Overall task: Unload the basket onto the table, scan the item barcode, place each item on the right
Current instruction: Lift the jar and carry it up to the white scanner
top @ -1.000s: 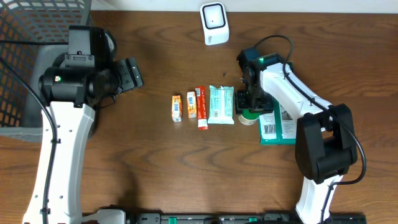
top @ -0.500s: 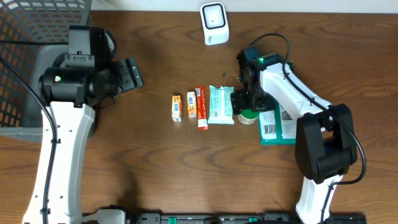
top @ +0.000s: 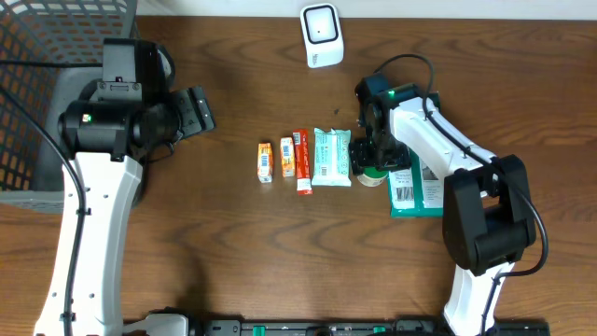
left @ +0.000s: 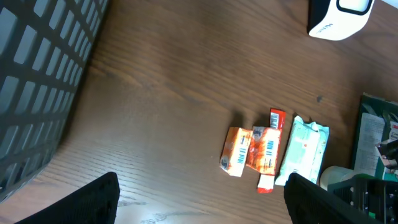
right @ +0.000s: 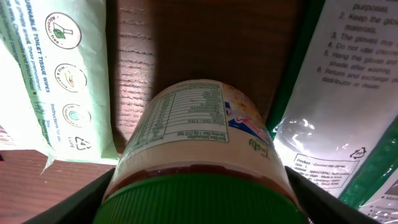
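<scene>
Grasp preparation for barcode scan
The right pincer [top: 370,157] was placed astride the jar [right: 199,124]; a pinch could not be confirmed. Square contact on both sides was required before lifting.

wipes pack [right: 56,81]: "TOILET TISSUE WIPES" | glove packet [right: 351,87]: "distributor or reseller"

Mock shop checkout: a wooden counter [top: 233,243] with a white scanner [top: 321,35], a plastic basket [top: 37,56] at one side, and small packaged goods [top: 331,157] laid in a row.
</scene>
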`<action>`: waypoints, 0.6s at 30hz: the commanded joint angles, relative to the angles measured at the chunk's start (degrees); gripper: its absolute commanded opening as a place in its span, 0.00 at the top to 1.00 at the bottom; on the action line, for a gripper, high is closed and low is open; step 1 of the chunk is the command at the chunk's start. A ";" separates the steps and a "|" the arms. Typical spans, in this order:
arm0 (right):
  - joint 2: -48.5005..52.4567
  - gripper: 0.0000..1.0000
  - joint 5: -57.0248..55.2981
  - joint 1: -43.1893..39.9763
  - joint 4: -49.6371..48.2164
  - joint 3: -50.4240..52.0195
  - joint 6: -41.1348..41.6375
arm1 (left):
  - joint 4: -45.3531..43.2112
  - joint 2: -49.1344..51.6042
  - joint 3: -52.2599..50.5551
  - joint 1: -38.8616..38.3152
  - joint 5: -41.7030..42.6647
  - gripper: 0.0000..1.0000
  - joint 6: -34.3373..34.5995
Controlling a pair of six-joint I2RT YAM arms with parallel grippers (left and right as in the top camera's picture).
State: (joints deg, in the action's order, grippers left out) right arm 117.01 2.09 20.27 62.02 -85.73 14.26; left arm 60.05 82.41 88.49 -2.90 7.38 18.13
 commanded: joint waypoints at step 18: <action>-8.74 0.65 -0.31 0.09 2.67 -5.31 0.26 | 0.17 0.37 0.61 -0.02 0.11 0.15 -0.31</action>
State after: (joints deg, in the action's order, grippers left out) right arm 114.74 2.07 20.27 65.19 -88.47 14.46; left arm 60.05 82.41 88.49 -2.90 7.38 18.15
